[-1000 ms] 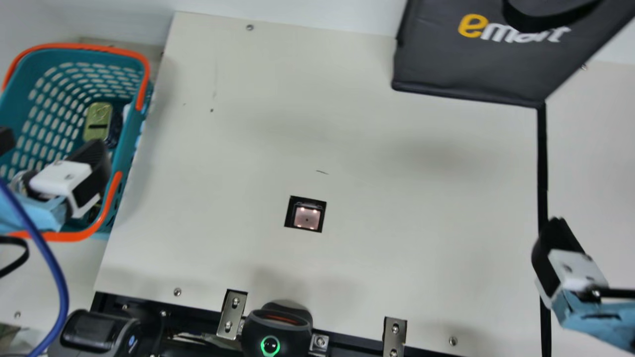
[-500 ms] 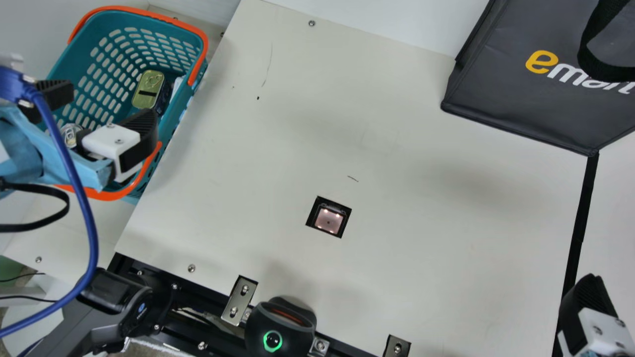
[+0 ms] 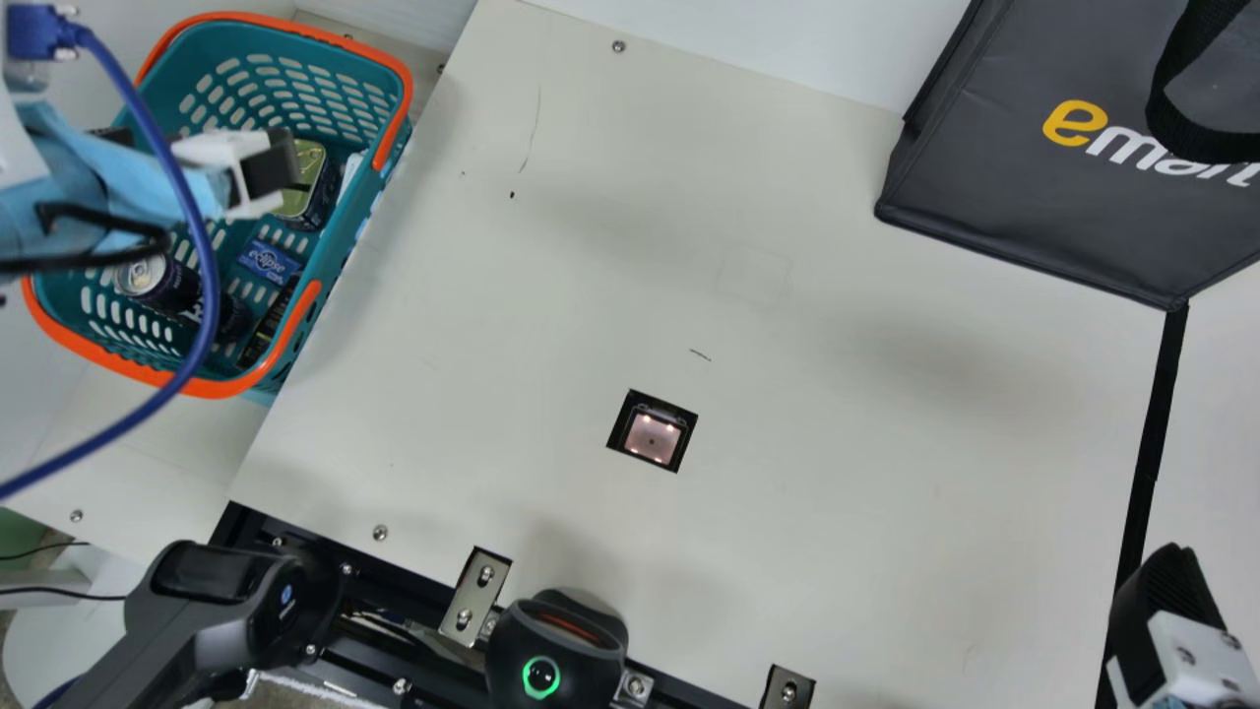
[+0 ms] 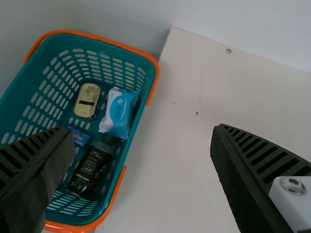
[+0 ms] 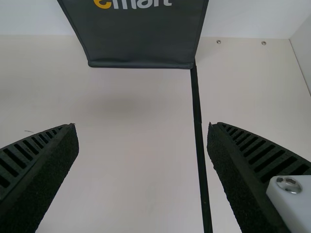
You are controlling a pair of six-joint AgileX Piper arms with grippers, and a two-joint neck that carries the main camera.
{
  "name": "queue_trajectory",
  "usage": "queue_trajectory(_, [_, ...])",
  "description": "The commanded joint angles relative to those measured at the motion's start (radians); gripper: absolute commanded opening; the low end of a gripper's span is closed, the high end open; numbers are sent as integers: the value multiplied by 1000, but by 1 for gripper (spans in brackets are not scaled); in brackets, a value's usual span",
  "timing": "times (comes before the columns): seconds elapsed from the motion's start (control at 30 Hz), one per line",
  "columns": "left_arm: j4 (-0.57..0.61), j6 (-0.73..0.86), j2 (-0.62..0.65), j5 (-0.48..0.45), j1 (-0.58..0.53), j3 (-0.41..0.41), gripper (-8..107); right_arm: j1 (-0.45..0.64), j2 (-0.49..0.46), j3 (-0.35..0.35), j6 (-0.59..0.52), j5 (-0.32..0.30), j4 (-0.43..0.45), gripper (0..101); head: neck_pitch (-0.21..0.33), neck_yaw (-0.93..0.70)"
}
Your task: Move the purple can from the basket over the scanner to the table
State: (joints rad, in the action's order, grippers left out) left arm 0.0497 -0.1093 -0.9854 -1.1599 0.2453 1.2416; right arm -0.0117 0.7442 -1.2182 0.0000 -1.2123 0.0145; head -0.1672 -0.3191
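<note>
In the main view, the left arm comes in from the left edge, in the upper left of the frame, and stretches toward the right across the basket (image 3: 340,248). Its light blue forearm is crossing over the basket's left side, and a blue cable (image 3: 205,246) makes a wide curve from it down to the left edge. The left gripper (image 3: 197,144) is placed above the upper part of the basket, and one of its fingers partly covers a gold-green tin (image 3: 313,158). In the left wrist view its two ribbed fingers stand widely apart, with nothing grasped, so this gripper is released. The purple can (image 3: 148,278) is inside the basket, in the left part of the frame, below the left forearm; its silver top is turned to the camera. Also in the basket are a small blue pack (image 3: 268,260), a black bottle (image 4: 89,170) and a blue-and-white packet (image 4: 118,112). The right gripper (image 3: 1171,615) is at the lower right corner, well apart from the basket, and it is released too: the right wrist view shows its fingers spread and holding nothing. The scanner (image 3: 652,436) lies near the middle of the frame, and a dark bag (image 3: 1004,187) is in the upper right.
</note>
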Motion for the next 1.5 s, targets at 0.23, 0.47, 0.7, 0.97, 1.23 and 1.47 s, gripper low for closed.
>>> queue_trajectory(0.23, [34, 21, -167, 5, 260, 51, 90, 0, 0, 0, 0, 0, 0, 95, 29, -2])
queue_trajectory(0.47, [10, -36, -275, -6, 330, 89, 90, 0, 0, 0, 0, 0, 0, 95, 29, -2])
queue_trajectory(0.7, [-29, -150, -352, -37, 335, 106, 90, 0, 0, 0, 0, 0, 0, 95, 29, -2])
queue_trajectory(0.97, [-72, -311, -410, -56, 312, 95, 90, 0, 0, 0, 0, 0, 0, 95, 29, -2])
queue_trajectory(1.23, [-121, -454, -438, -26, 289, 32, 90, 0, 0, 0, 0, -1, 0, 95, 29, -2])
queue_trajectory(1.47, [-162, -531, -455, 47, 299, -61, 90, 0, 0, 0, 0, -1, 0, 95, 29, -2])
